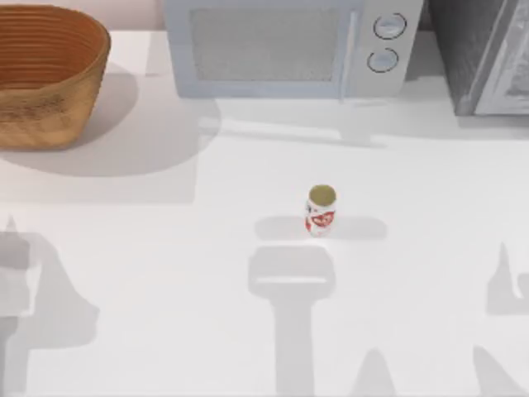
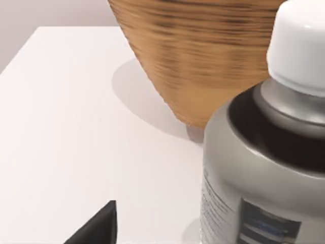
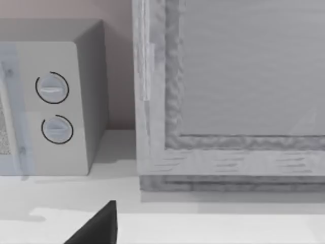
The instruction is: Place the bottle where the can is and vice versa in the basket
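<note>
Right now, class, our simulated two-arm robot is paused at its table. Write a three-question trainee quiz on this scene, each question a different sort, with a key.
1. True or false: the can stands upright on the table, outside the basket.
2. Multiple choice: what stands against the back edge of the table, beside the basket? A) a kettle B) a microwave C) a toaster
3. Fill in: in the left wrist view, the silver bottle has a ____ cap.

Key: 1 true; 2 B; 3 white
</note>
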